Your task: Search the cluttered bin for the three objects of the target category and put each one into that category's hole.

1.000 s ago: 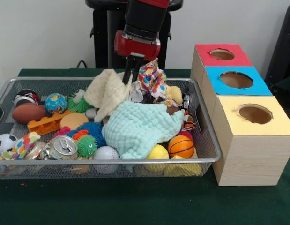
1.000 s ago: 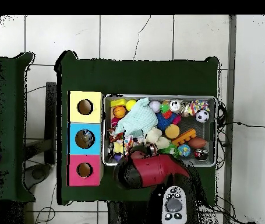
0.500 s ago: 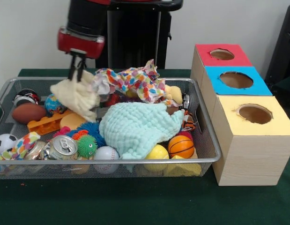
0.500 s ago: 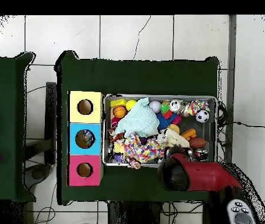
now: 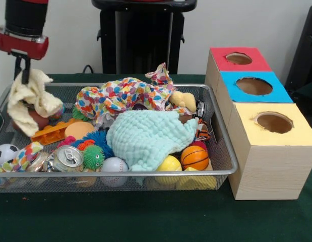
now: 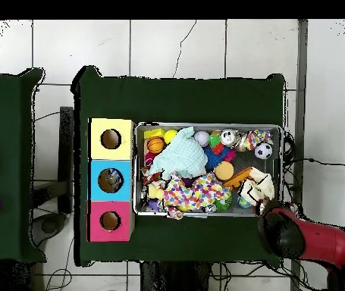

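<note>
Swung sideways since before, my gripper (image 5: 20, 70) now pinches a cream-yellow cloth (image 5: 29, 99) hanging over the silver wire-mesh bin's (image 5: 145, 174) end.

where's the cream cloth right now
In the front view the cream cloth hangs from the gripper over the wire mesh bin's left end, above the orange toy brick.

I saw a cream cloth (image 5: 29, 101), a cloth with many-coloured dots (image 5: 120, 96), a mint-green cloth (image 5: 148, 136), an orange basketball (image 5: 194, 157), a yellow ball (image 5: 169, 165) and a blue-surrounded hole (image 5: 254, 85).
</note>
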`<state>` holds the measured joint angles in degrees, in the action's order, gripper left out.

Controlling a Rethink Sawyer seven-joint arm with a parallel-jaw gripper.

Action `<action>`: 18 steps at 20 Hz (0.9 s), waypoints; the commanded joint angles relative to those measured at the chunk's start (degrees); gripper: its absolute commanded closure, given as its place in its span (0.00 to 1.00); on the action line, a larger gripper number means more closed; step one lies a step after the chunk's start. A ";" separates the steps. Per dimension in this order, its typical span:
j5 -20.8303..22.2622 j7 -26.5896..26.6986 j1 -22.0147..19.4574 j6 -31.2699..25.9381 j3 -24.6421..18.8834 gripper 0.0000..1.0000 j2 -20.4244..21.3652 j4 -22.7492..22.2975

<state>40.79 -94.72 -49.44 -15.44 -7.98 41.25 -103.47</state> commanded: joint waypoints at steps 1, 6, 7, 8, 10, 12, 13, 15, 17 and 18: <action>5.00 20.49 -2.26 -9.25 -13.37 1.00 -1.60 4.70; 6.06 20.55 -2.89 -10.81 -14.94 1.00 -0.88 4.75; 6.32 20.51 -3.00 -10.99 -15.14 1.00 -0.75 4.76; 6.59 20.46 -3.10 -11.17 -15.33 1.00 -0.61 4.78; 7.04 20.57 -3.51 -11.51 -15.85 1.00 -0.47 4.81; 7.25 19.69 -3.76 -11.61 -16.08 1.00 -0.54 4.79; 7.46 19.11 -3.78 -11.79 -16.14 1.00 -0.56 4.75; 7.66 18.30 -3.69 -11.84 -16.18 0.00 -0.58 4.69; 7.69 17.13 -3.35 -11.34 -15.97 0.00 -0.48 4.55; 7.93 16.77 -3.04 -11.19 -15.84 0.00 -0.26 4.48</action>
<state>44.59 -91.78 -52.64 -20.01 -18.79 41.42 -101.15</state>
